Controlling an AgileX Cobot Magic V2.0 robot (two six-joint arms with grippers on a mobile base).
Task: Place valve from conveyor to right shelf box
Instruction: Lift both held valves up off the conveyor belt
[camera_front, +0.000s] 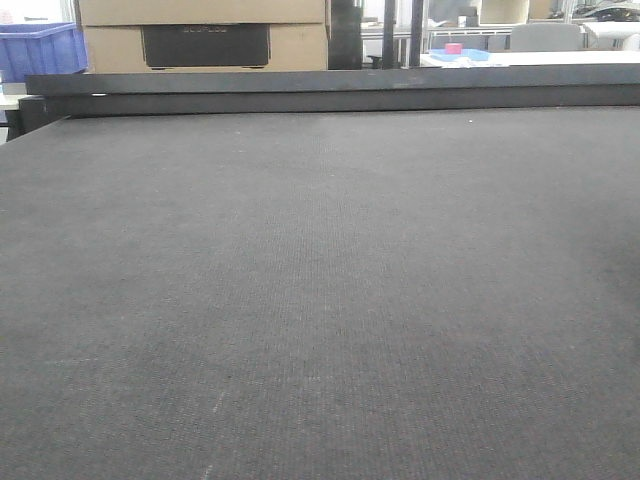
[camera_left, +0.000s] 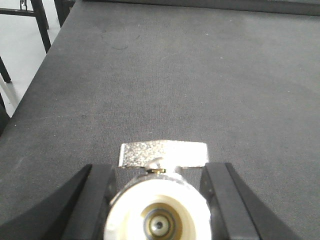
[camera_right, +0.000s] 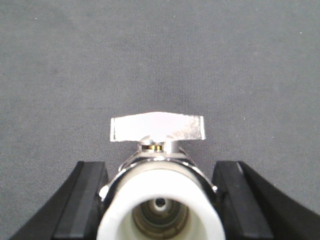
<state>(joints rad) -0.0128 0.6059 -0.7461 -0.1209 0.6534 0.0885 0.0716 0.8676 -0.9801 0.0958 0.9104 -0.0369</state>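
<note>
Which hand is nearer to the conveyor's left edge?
Left, it seems. The left hand, gripping a valve, sits over the conveyor with that edge in its view. The right hand, gripping another valve, sees only belt, so it is likely further in.

Industrial workshop, wide conveyor belt (camera_front: 320, 300), stacked cardboard boxes (camera_front: 200, 12), blue storage bin (camera_front: 40, 50)

Front cam low, facing across conveyor (camera_front: 320, 300); both wrist cams close above it.
</note>
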